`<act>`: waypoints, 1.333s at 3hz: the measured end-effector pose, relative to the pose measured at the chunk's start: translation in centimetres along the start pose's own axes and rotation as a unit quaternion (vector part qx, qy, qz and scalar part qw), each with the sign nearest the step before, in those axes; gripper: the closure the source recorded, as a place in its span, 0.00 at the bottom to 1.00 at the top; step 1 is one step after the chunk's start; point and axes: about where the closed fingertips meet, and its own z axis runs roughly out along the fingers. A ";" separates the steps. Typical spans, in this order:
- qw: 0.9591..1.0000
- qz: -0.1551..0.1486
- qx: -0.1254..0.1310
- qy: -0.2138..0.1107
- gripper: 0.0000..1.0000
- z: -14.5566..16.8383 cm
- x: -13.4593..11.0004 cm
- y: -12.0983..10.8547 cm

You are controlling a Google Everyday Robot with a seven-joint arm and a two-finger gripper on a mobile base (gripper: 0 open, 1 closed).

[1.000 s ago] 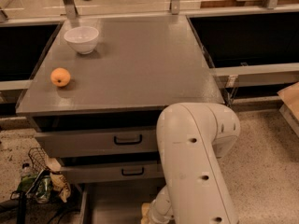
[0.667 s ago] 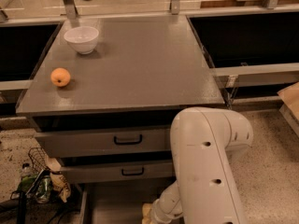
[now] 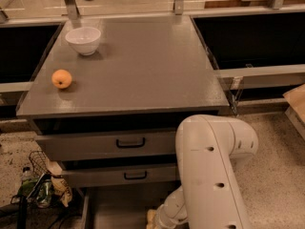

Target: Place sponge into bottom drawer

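Note:
The bottom drawer [image 3: 112, 206] stands pulled out at the foot of the grey cabinet, its flat grey floor showing. My white arm bends down in front of the cabinet's right side, and the gripper [image 3: 161, 219] reaches low into the drawer's right part. A small pale yellow piece of the sponge [image 3: 150, 218] shows just at the gripper's end, at the frame's bottom edge. Most of the sponge and the gripper's tip are hidden by the arm or cut off by the frame.
The two upper drawers with black handles [image 3: 130, 142] are closed. On the cabinet top sit a white bowl [image 3: 83, 40] and an orange fruit [image 3: 62, 78]. A wire basket with clutter [image 3: 40, 185] stands on the floor at the left. Black bins flank the cabinet.
My arm's big elbow link has swung a little to the right compared with a second ago. The gripper stays low in the drawer with the yellow piece at its end.

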 end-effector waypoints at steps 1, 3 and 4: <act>1.000 0.000 0.000 0.000 1.00 0.0 0.0 0.0; 0.999 0.012 -0.022 0.021 1.00 3.2 1.1 0.4; 0.999 0.016 -0.032 0.026 1.00 4.2 1.4 0.5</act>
